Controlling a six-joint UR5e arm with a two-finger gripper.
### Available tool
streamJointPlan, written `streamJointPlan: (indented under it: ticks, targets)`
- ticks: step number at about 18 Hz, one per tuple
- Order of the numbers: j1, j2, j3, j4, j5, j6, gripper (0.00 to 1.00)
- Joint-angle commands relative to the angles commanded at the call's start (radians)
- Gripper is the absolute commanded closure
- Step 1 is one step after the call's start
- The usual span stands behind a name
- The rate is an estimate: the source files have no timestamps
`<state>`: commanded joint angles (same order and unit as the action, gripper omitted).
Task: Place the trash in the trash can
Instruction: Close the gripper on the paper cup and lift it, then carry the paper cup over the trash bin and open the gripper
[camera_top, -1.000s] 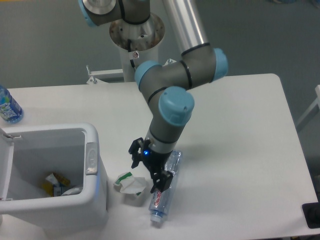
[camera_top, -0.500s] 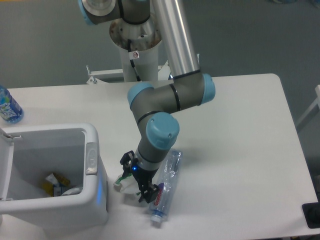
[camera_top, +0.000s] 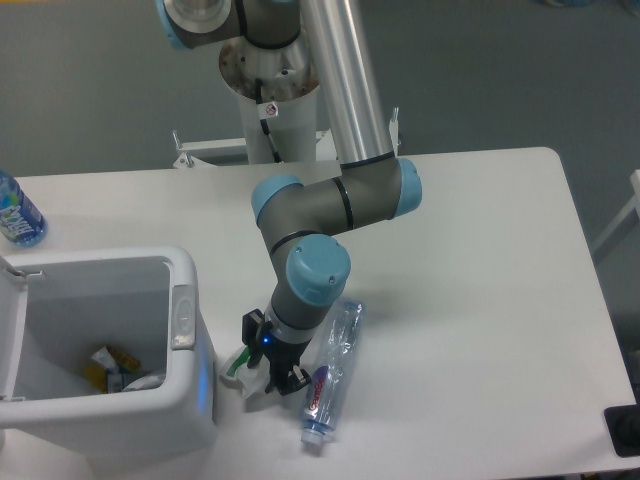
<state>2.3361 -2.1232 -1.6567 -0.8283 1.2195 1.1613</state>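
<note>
Now, from the fixed camera, the gripper sits low over the crumpled wrapper beside the trash can; whether its fingers pinch it, I cannot tell. The crushed bottle lies just right. Next, I judge: clamp, lift, carry over the bin.

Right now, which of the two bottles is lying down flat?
The crushed clear bottle with the red-and-white label, lying on the table right beside the gripper. The blue-labelled bottle at the far left edge stands upright.
</note>
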Motion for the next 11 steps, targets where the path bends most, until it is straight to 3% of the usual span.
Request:
streamJointPlan:
  ticks: [5, 9, 11]
  targets:
    - [0.044, 0.07, -0.006, -0.005, -0.008, -0.003, 1.0]
    - [0.144, 0.127, 0.024, -0.003, -0.263, -0.154, 1.0]
    - [0.169, 0.137, 0.06, -0.002, -0.314, -0.224, 1.0]
